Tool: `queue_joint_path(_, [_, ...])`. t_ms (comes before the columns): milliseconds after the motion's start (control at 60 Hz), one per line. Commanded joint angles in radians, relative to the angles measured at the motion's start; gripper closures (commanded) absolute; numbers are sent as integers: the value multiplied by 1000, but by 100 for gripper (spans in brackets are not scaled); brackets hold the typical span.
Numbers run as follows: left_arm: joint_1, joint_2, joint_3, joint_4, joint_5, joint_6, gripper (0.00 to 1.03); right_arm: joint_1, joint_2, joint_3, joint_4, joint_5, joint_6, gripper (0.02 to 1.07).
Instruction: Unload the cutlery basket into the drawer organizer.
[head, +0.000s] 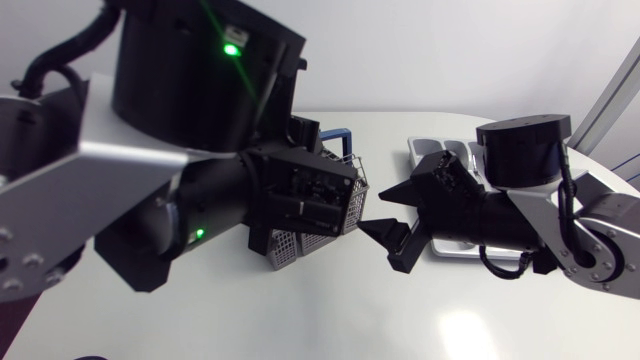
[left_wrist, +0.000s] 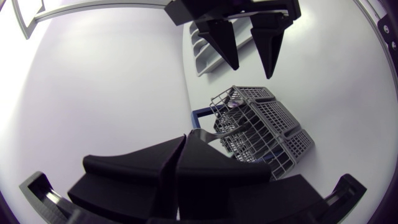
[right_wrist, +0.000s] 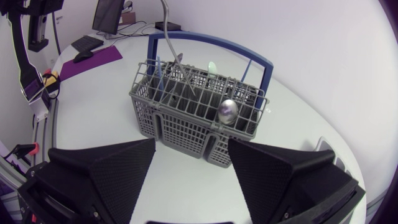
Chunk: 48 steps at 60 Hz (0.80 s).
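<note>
Basket (right_wrist: 186, 118): one, grey plastic grid with a blue carrying handle (right_wrist: 211, 45), standing upright just ahead of the right gripper (right_wrist: 191, 146) and in line with the gap between its fingers, not touching them. Contents seen: one spoon (right_wrist: 227, 111), shiny bowl upward, in a near compartment; one pale green item (right_wrist: 212, 65) at the far side; other pieces are too dark to count. One thin metal handle (right_wrist: 169, 25) rises out of a far compartment.

Left gripper (left_wrist: 185, 138): above the basket, fingers pressed together at the tips on that metal handle, whose lower end sits in the basket.

Right gripper: fingers wide apart, holding nothing.

Organizer (left_wrist: 208, 53): one, a grey tray with long compartments, lying beyond the basket from the left gripper and beneath the right arm. Its contents cannot be made out.

Surface: one white table (head: 300, 310) with a rounded edge, bearing both containers.
</note>
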Motion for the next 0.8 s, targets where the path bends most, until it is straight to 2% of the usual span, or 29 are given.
queue_joint_path(0, [-22,-54,-29,70,-16,41,85,10,10,-31,16,5,-12,22])
queue_joint_path(133, [-39,-71,-67,90,-18,50,85,24,4,-33,22,21,-10,22])
queue_joint_path(417, [-77,-111,-222,257,-41,190,85,42,47,-19,37,44,-12,22])
queue_joint_path(650, [-105,-78,-192,260,-33,345,85,67,115,8,51,51,-10,22])
queue_joint_path(783, [-107,-49,-113,173,8,383,85,79,129,-1,63,55,-10,22])
